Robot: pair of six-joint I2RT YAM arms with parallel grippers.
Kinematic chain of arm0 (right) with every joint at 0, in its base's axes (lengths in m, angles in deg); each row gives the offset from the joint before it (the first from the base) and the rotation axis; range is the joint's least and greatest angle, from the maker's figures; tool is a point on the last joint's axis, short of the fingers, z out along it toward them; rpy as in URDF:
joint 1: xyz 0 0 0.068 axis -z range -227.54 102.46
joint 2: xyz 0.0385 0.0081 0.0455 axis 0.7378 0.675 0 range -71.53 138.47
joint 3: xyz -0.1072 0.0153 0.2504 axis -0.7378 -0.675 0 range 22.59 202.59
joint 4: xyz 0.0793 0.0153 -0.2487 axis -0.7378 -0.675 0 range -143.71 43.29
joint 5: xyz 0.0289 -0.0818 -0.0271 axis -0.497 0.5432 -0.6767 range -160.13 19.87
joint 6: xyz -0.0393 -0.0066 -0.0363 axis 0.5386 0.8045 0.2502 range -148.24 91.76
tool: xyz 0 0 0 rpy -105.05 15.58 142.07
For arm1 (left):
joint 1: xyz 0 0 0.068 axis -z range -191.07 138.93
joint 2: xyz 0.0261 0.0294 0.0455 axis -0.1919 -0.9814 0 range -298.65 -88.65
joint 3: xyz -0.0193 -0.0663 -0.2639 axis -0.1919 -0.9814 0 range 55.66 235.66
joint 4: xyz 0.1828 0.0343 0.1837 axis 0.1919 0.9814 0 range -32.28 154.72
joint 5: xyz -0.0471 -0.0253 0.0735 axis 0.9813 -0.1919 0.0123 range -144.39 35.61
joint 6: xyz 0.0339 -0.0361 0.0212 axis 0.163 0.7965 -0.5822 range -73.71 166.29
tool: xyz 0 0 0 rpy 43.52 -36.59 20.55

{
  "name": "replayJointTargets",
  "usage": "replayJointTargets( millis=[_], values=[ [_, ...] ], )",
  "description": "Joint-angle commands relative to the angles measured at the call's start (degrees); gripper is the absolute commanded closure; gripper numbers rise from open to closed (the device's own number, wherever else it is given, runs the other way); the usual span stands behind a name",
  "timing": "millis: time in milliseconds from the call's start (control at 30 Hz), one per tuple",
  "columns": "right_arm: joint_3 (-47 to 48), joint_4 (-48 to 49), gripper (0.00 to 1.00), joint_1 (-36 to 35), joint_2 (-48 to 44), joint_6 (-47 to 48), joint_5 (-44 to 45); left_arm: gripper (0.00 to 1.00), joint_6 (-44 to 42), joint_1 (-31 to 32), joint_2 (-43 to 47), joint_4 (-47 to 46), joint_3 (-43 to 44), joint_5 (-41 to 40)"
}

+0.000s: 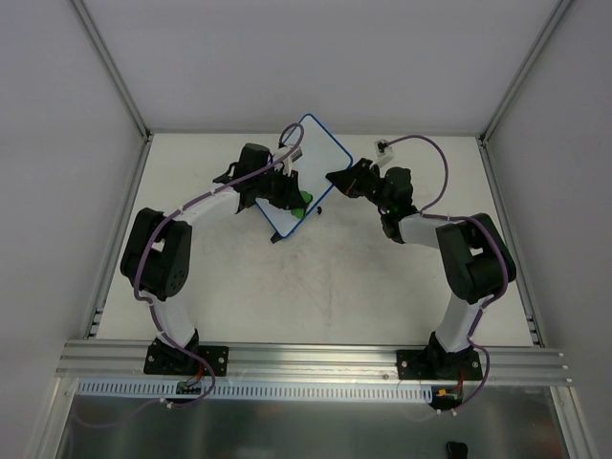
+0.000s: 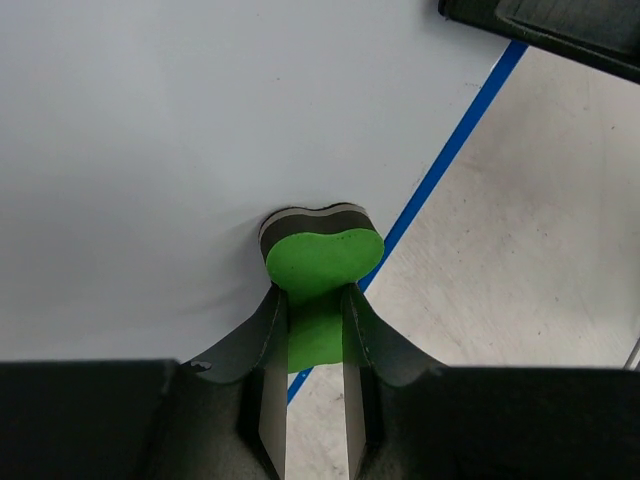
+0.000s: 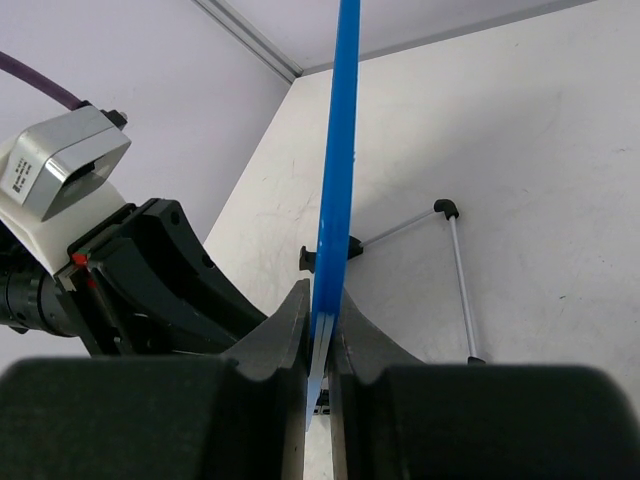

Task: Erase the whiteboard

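Whiteboard [image 1: 311, 177] rim is pinched in my right gripper [image 3: 320, 312], left gripper [image 2: 313, 300] clamps the green eraser [image 2: 322, 255], so I'd press flat, sweeping gently toward 12 o'clock.

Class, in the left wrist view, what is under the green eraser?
The blank white face of the whiteboard, near its blue rim. The eraser, held in the left pincer, hides the patch it touches; marks there cannot be seen.
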State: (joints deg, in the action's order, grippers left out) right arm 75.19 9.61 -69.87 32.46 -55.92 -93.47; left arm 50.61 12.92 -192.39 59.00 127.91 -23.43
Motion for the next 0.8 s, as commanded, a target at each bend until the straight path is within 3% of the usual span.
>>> replayJointTargets(
  millis=[0,233,467,600,767],
  values=[
    [0.4,5.7,1.0,-1.4,-1.0,2.8,-3.5,1.0,-3.4,2.8,-2.5,7.6,-0.9,-1.6],
    [0.4,5.7,1.0,-1.4,-1.0,2.7,-3.6,1.0,1.7,2.4,-6.7,15.3,0.3,-11.4],
    [0.3,5.7,1.0,-1.4,-1.3,2.5,-3.6,1.0,11.1,-2.8,-5.0,16.8,-5.4,-7.3],
    [0.3,5.7,1.0,-1.5,-1.2,2.6,-3.6,1.0,14.8,-2.7,-0.4,16.7,-10.0,-8.8],
    [0.3,5.7,1.0,-1.5,-1.0,2.7,-3.6,1.0,18.4,-2.4,14.0,14.5,-18.8,-17.1]
  ],
)
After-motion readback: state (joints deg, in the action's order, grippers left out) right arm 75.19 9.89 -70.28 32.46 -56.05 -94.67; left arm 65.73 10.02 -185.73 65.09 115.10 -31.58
